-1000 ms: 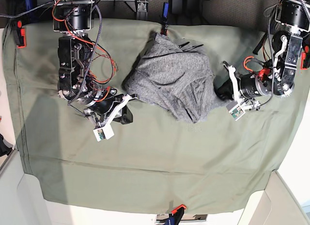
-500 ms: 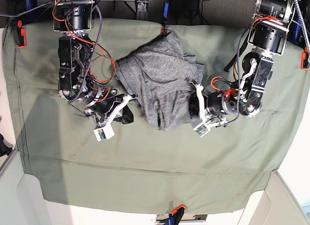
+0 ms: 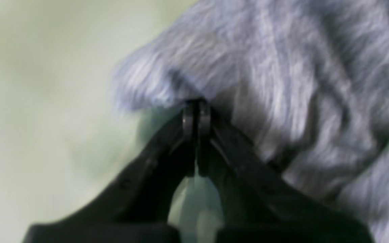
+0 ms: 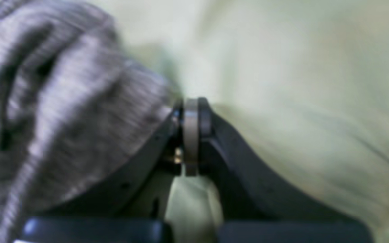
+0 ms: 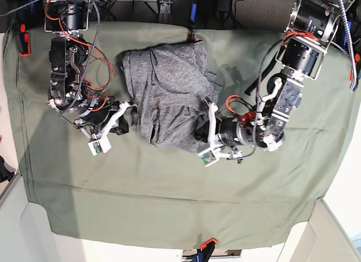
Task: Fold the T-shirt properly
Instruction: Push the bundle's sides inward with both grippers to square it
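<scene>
Here T-shirt (image 5: 169, 92) bunched atop green sheet (image 5: 169, 200).

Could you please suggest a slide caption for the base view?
Both pincers, left and right, shut on the bunched grey T-shirt over the olive cloth.

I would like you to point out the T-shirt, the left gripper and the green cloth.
T-shirt (image 5: 166, 95): base view, middle of the grey bundle.
Left gripper (image 3: 197, 116): left wrist view, closed tips.
Green cloth (image 5: 169, 200): base view, bare area below the shirt.
</scene>
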`<state>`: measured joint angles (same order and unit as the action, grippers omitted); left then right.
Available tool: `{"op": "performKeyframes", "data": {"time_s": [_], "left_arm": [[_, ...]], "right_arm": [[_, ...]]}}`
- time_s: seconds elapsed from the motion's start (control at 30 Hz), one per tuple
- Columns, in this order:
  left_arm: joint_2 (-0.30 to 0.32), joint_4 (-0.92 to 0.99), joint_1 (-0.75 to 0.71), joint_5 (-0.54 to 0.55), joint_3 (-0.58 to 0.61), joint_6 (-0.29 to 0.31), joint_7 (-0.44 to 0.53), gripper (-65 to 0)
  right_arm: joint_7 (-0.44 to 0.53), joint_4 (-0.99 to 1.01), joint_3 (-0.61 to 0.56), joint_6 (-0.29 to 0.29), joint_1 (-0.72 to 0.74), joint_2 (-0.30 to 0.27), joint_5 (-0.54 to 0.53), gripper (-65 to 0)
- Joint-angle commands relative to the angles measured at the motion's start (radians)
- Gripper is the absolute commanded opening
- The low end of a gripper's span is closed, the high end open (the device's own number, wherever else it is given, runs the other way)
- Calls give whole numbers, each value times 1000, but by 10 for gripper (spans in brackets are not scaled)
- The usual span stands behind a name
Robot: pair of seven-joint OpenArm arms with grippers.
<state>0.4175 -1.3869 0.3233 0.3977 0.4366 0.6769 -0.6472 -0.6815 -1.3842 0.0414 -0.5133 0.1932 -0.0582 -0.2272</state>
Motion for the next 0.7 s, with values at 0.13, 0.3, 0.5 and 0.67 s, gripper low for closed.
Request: {"op": "performKeyframes", "data": {"time_s": [0.13,0.3,0.5,0.67], "left_arm": [[147,-182,-11,159,-81,21,-39,-650],[219,-322,-111,328,-133,21,-107,-650],[226,-423,-294,396,-151,21,-113,-650],[188,-428,-386,404,-151,21,-113,-650]], "right_arm": [[11,-90,5,-6,-43,-41,-105,-650],[2,-166,5,-7,-124,-41,-153,-650],[0,-188,5,-7,-214,-14,-161,-650],[0,-188,5,-7,-241,3,-161,-650]]}}
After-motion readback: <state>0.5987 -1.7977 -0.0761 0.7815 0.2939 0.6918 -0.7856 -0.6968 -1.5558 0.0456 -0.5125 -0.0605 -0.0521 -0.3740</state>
